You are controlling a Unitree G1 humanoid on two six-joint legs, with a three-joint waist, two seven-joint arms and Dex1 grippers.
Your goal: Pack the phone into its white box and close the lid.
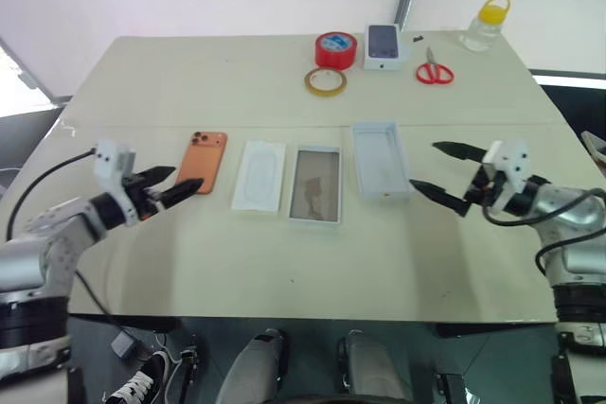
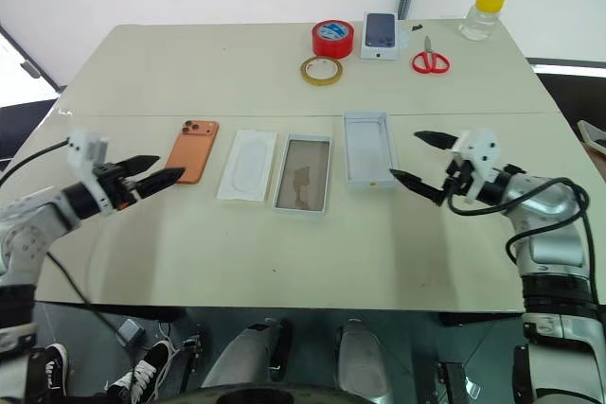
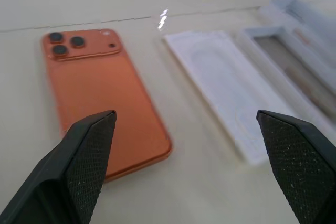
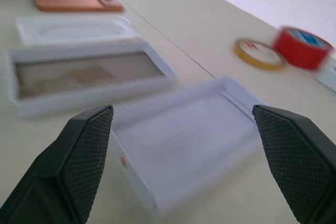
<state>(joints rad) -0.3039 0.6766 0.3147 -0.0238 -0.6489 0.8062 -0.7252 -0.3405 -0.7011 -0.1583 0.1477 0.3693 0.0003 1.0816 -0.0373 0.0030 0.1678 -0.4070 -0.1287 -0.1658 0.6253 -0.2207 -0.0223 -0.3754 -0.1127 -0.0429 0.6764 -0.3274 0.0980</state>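
The left claw [image 1: 170, 188] hung with its jaws spread wide and nothing between them, the phone [image 1: 204, 161] lying flat and camera-side up just ahead of its fingertips on the table [image 1: 284, 262]. The jaws were lined up with the gap beside the phone, not with its long edges. Past the phone from that claw lay a white insert [image 1: 258, 175], then the white box [image 1: 315, 184] with its brownish floor showing, open side up to receive the phone. The right claw [image 1: 437, 171] was likewise wide open and empty, its tips just beside the near end of the lid [image 1: 381, 160], which lay hollow side up. It seemed placed to lift and turn the lid once the phone was in.
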